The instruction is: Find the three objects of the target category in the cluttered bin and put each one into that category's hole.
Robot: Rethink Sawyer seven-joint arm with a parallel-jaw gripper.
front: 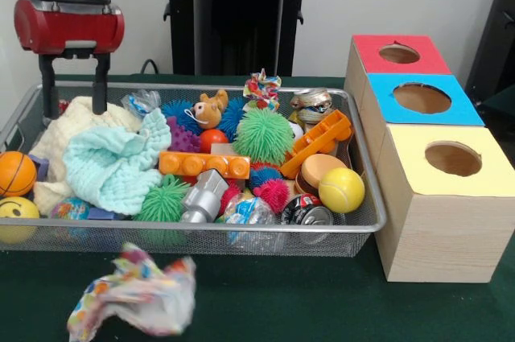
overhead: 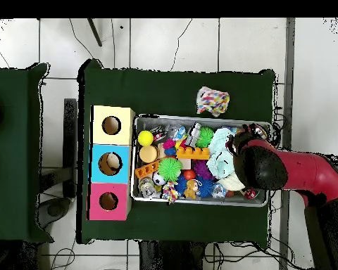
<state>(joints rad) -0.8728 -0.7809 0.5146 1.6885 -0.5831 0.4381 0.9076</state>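
Bin contents, materials
Silver wire-mesh bin [front: 366, 225]; knitted mint cloth [front: 113, 166]; glossy orange plastic brick [front: 203, 165]; pale matt wooden boxes [front: 438, 233]

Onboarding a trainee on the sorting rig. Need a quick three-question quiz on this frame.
1. True or false: the gripper has its jaws apart with nothing between them.
2. Which box stands nearest the robot's side of the table? A: red-topped box. B: blue-topped box. C: yellow-topped box.
3. What lies on the table outside the bin?
Key: 1 true. 2 A. 3 a crumpled patterned cloth.
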